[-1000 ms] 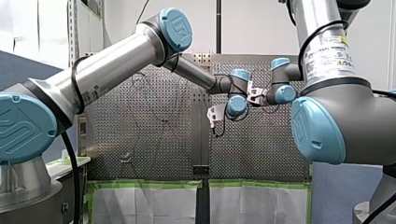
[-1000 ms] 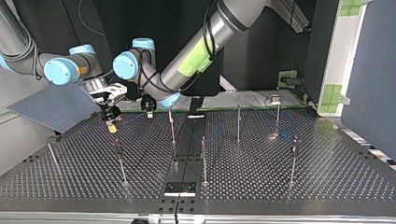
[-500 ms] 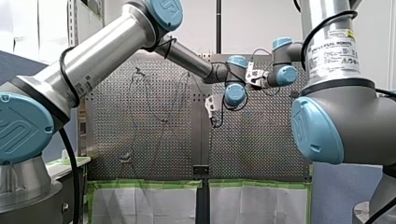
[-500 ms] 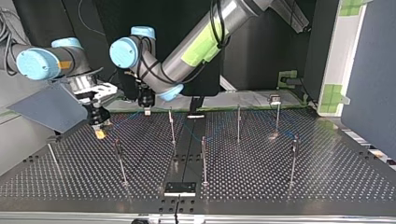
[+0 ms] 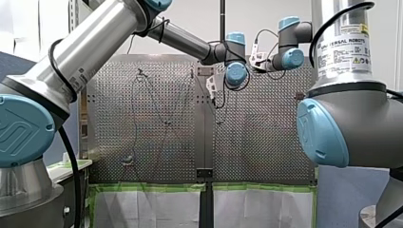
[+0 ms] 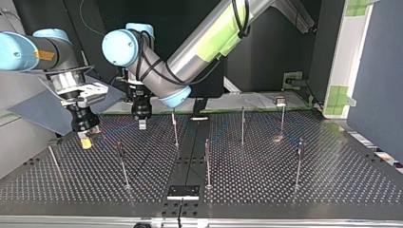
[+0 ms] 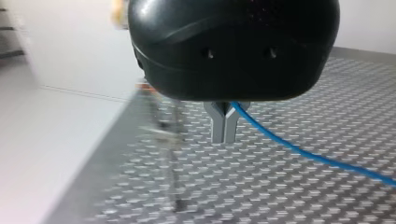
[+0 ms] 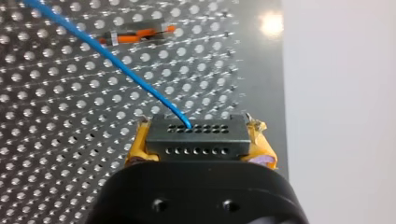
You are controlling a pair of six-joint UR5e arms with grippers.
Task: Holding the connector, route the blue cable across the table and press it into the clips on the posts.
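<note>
Shifted toward eight o'clock in the top view, the right hand [image 6: 86, 140] is clamped on the rigid connector [image 8: 196, 137]; the left hand [image 7: 224, 135] is pinched on the limp blue cable [image 7: 299, 151].

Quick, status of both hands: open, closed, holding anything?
My left hand: closed on the blue cable.
My right hand: closed on the connector.

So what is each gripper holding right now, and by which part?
My right gripper clamps the black connector by its two ends; my left gripper pinches the blue cable partway along.
</note>
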